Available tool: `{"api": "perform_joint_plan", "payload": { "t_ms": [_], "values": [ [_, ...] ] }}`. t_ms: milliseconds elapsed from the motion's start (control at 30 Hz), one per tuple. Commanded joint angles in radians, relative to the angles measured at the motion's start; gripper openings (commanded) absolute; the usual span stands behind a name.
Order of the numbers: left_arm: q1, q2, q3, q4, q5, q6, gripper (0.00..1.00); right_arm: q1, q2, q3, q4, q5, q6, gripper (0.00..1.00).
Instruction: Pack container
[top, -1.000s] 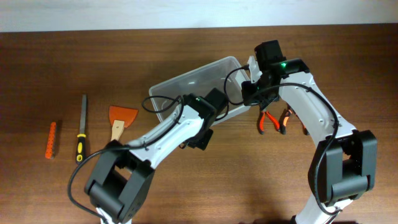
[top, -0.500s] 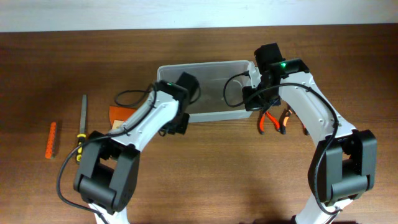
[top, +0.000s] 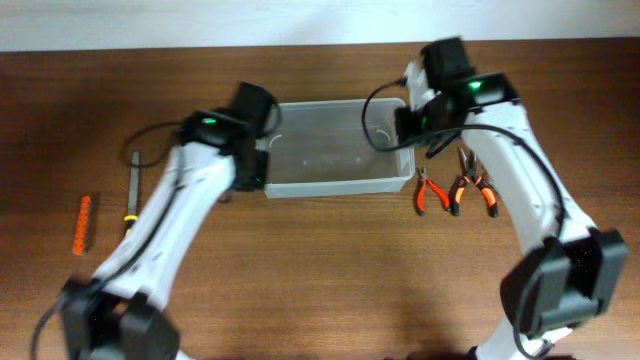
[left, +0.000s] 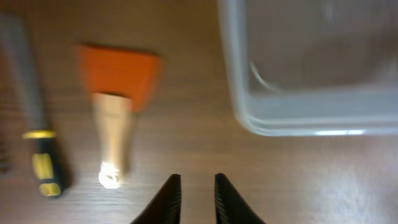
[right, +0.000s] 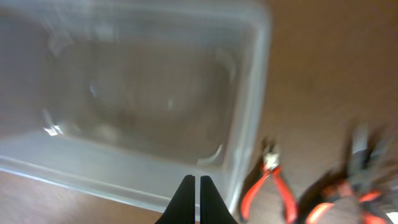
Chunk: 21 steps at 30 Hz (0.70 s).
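Container (top: 335, 187) | long axis ran left-right between my arms | left gripper (left: 196, 182) slightly spread, empty | right gripper (right: 194, 180) pressed together, nearer

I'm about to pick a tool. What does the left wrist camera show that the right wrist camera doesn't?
Only the left wrist: the orange scraper, the yellow-handled file, and the left fingers, apart and empty. Only the right wrist: the red-handled pliers and the blurred orange-handled pliers beside the container, plus the right fingers, nearly together. Both: the clear container and the wooden table.
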Motion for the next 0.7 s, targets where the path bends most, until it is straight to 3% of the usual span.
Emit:
{"api": "perform_joint_plan", "payload": {
  "t_ms": [0, 267, 667],
  "values": [
    [0.092, -0.072, 0.012, -0.023, -0.093, -0.006, 0.25, -0.078, -0.066, 0.068, -0.005, 0.036, -0.006, 0.04],
    [0.297, -0.086, 0.01, -0.036, -0.098, -0.006, 0.32, -0.212, 0.066, -0.002, -0.006, -0.001, 0.07, 0.04],
    [0.418, -0.083, 0.01, -0.037, -0.098, -0.006, 0.38, -0.132, 0.293, -0.003, 0.005, -0.099, 0.077, 0.04]
  ]
}}
